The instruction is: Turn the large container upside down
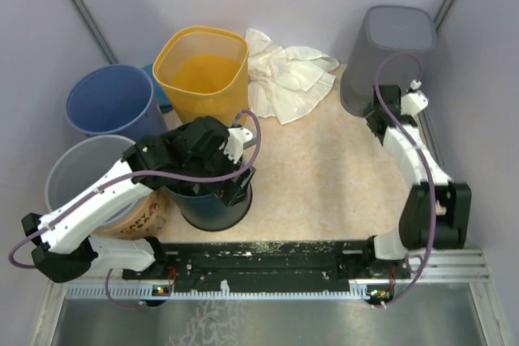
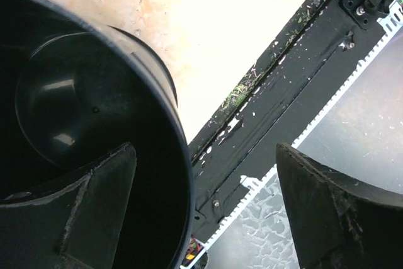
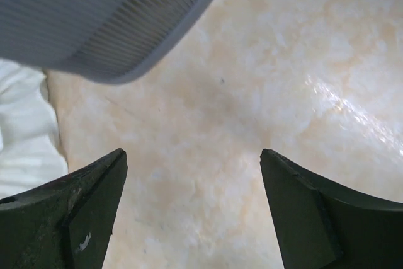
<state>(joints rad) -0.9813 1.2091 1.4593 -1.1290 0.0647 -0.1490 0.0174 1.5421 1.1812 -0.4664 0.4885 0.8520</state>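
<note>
The beige table holds five bins and one white cloth.

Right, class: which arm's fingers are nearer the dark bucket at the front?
Left. The left fingers straddle the rim of the dark bucket, one inside; the right fingers hover across the table, beside the grey bin.

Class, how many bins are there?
5: blue bin back left, yellow bin back centre, grey bin back right, pale bin front left, black bin near centre. Others possibly hidden.
</note>
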